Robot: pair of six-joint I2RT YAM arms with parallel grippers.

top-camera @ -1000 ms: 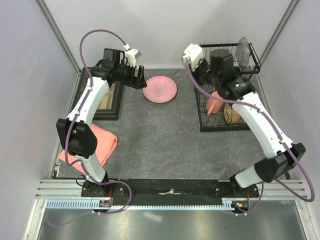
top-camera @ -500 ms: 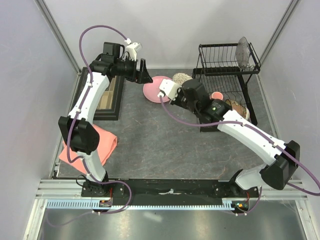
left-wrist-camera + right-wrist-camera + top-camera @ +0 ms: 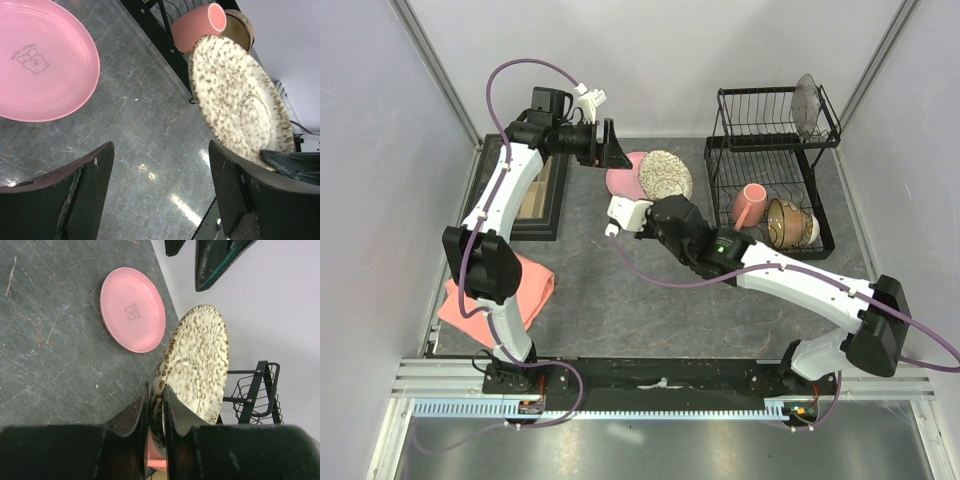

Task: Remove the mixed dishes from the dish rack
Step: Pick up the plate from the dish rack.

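1. The right jaws are clamped on the rim of the speckled plate, held on its edge above the worktop.
2. The left jaws are wide apart, near the pink plate.
3. The pink plate lies flat on the grey, scratched worktop.
4. The mug and bowl sit low in the rack.
5. Pale walls stand around.

Pale grey walls, dark scuffed slate-look tabletop, aluminium rail at near edge
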